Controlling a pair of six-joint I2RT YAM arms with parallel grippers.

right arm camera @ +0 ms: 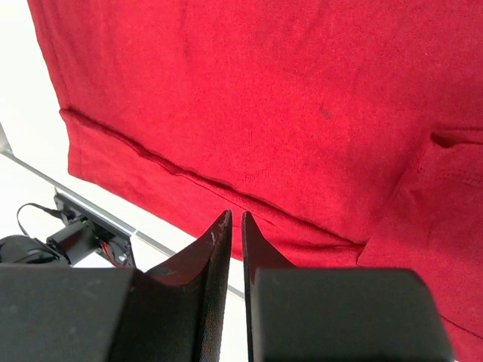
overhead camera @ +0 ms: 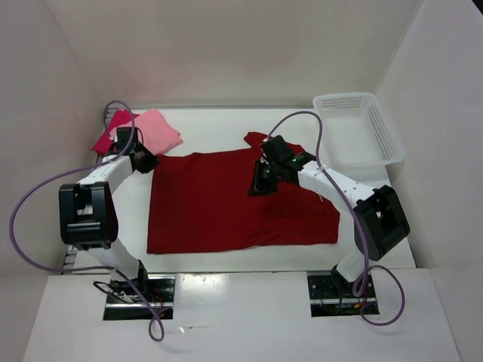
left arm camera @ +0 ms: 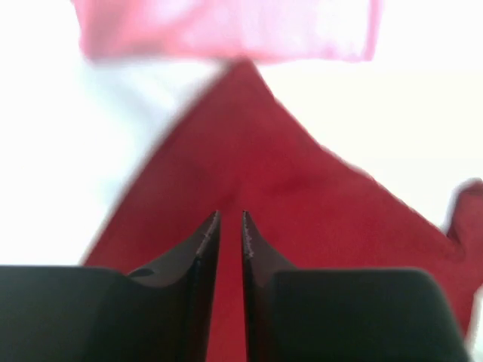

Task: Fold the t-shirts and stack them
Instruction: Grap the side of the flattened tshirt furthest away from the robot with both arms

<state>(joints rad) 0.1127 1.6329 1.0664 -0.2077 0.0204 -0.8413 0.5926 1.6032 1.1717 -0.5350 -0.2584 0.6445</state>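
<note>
The dark red t-shirt (overhead camera: 226,204) (right arm camera: 264,98) lies spread flat across the middle of the table. The light pink t-shirt (overhead camera: 160,130) (left arm camera: 226,26) lies folded at the far left, partly on the crimson-pink t-shirt (overhead camera: 113,132). My left gripper (overhead camera: 147,161) (left arm camera: 231,215) hovers low over the far-left corner of the dark red t-shirt (left arm camera: 302,196), jaws a narrow slit apart with the cloth showing through the gap. My right gripper (overhead camera: 260,183) (right arm camera: 235,215) hangs above that shirt's middle, jaws also a slit apart with nothing between them.
A white mesh basket (overhead camera: 343,98) stands at the far right corner. White walls close in the table on three sides. The arm bases and their cables (overhead camera: 139,290) sit along the near edge.
</note>
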